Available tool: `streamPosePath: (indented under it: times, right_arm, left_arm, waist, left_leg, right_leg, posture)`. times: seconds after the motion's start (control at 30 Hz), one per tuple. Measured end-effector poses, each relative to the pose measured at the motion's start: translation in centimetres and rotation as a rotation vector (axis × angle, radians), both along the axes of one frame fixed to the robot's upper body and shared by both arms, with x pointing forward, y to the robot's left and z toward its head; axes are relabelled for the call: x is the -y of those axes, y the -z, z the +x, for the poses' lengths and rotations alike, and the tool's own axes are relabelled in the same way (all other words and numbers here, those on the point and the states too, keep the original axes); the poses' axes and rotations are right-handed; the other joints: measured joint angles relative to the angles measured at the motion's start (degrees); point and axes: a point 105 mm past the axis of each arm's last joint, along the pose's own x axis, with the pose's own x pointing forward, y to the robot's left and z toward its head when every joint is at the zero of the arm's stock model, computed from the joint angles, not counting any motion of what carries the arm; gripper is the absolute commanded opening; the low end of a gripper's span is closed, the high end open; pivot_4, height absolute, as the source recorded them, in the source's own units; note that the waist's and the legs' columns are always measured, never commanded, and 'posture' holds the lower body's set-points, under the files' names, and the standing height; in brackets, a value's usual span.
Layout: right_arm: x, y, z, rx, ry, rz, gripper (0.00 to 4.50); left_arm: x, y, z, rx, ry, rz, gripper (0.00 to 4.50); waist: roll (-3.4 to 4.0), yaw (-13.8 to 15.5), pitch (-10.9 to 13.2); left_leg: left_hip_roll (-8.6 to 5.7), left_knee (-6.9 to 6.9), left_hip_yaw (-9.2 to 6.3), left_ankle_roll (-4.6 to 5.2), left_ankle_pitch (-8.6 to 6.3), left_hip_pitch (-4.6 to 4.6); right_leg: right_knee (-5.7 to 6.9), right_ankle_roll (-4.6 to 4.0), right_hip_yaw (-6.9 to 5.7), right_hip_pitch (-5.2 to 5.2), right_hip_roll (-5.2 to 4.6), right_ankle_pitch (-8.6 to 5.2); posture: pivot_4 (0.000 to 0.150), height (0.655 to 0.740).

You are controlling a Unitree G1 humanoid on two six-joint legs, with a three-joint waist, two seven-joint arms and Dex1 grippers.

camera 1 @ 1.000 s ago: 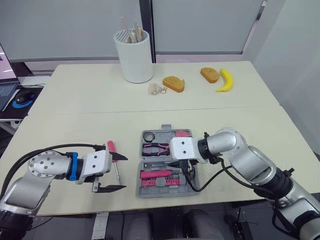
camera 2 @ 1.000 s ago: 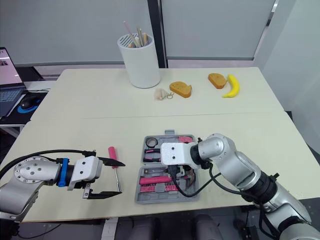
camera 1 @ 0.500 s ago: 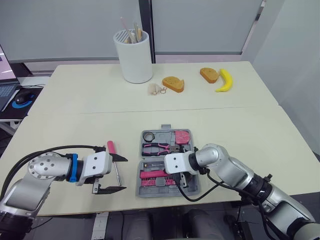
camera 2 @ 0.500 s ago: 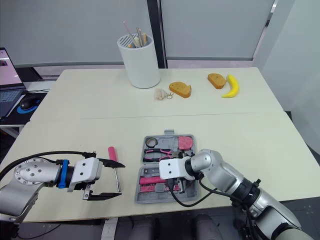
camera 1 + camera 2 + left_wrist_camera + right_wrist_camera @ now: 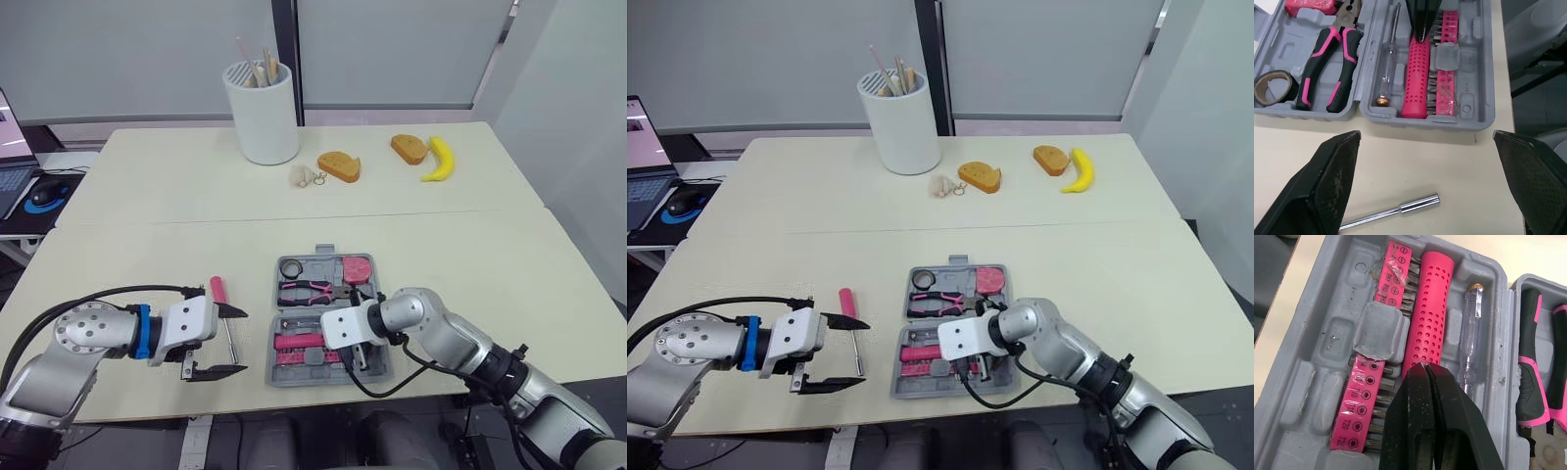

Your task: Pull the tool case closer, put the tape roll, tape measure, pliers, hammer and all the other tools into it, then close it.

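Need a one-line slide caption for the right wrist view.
Right gripper, fingers shut, poised over the pink handle in the open grey tool case, screwdriver alongside.

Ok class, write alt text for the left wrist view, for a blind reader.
An open grey case holds pliers, a tape roll, a clear screwdriver, a pink handle and bits. The open left gripper frames it, with a metal shaft loose on the table between its fingers.

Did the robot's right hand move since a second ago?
Yes. The right gripper came down over the pink handle in the tool case's near half.
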Motion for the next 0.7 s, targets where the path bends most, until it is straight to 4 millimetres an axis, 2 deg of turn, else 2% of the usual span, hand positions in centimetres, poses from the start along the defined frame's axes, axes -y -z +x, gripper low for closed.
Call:
streamPosePath:
  times: [0.13, 0.23, 0.3, 0.4, 0.5, 0.53, 0.6, 0.7]
  right_arm:
    - [-0.4, -0.7, -0.2, -0.033, 0.042, 0.078, 0.03]
    - [-0.4, -4.2, 0.1, 0.006, 0.064, 0.200, 0.03]
    - [0.7, -6.8, 0.8, 0.070, 0.107, 0.277, 0.03]
    - [4.0, -8.4, 1.2, 0.122, 0.195, 0.316, 0.03]
    - [9.4, -8.8, 1.8, 0.155, 0.345, 0.261, 0.03]
    - [12.2, -8.9, 1.9, 0.162, 0.419, 0.223, 0.03]
    - [16.2, -8.9, 1.5, 0.161, 0.523, 0.163, 0.43]
    - [18.8, -8.1, 0.2, 0.118, 0.575, 0.125, 1.02]
  left_arm:
    - [-0.4, -0.3, 0.2, 0.017, -0.063, -0.068, 4.50]
    - [-1.8, -0.6, 0.4, 0.040, -0.160, -0.130, 4.50]
    - [-3.1, -0.8, 0.6, 0.055, -0.245, -0.169, 4.50]
    - [-5.9, -1.0, 1.1, 0.087, -0.416, -0.226, 4.50]
    - [-10.1, -0.8, 1.1, 0.114, -0.635, -0.243, 4.50]
    - [-11.8, -0.4, 0.6, 0.106, -0.712, -0.242, 4.50]
    - [-13.9, 0.6, -0.8, 0.066, -0.812, -0.237, 4.50]
    - [-15.6, 1.3, -1.7, 0.027, -0.915, -0.256, 4.50]
  waist:
    - [0.00, -0.02, 0.02]
    - [0.00, -0.04, 0.05]
    - [0.00, 0.02, 0.05]
    - [-0.03, 0.38, 0.04]
    - [-0.09, 0.72, 0.05]
    - [-0.10, 0.71, 0.05]
    - [-0.14, 0.70, 0.02]
    - [-0.16, 0.68, 0.01]
  left_leg:
    - [0.06, 0.00, 0.02, 0.00, 0.00, -0.06]
    - [0.10, 0.00, -0.02, 0.00, 0.00, -0.11]
    - [0.05, 0.00, -0.03, 0.00, 0.00, -0.10]
    - [-0.05, -0.01, -0.02, 0.00, 0.00, -0.12]
    - [-0.09, -0.01, 0.01, -0.01, 0.00, -0.17]
    - [-0.10, -0.02, 0.06, -0.01, -0.01, -0.16]
    - [-0.07, -0.10, 0.06, -0.01, -0.01, -0.14]
    - [0.01, -0.16, 0.01, -0.01, 0.00, -0.10]
  right_leg:
    - [0.03, -0.01, 0.03, -0.09, -0.07, 0.01]
    - [0.03, -0.01, -0.01, -0.12, -0.13, 0.00]
    - [0.02, 0.00, -0.04, -0.12, -0.20, 0.00]
    - [-0.04, 0.00, -0.06, -0.08, -0.34, 0.00]
    - [-0.11, 0.01, -0.06, -0.08, -0.38, 0.00]
    - [-0.15, 0.01, -0.04, -0.08, -0.41, 0.00]
    - [-0.23, 0.01, -0.05, -0.07, -0.41, 0.00]
    - [-0.22, 0.01, -0.07, -0.07, -0.33, -0.01]
  posture:
    - [0.150, 0.7400]
    - [0.150, 0.7400]
    - [0.150, 0.7400]
    - [0.150, 0.7400]
    - [0.150, 0.7400]
    - [0.150, 0.7400]
    - [0.150, 0.7400]
    - [0.150, 0.7400]
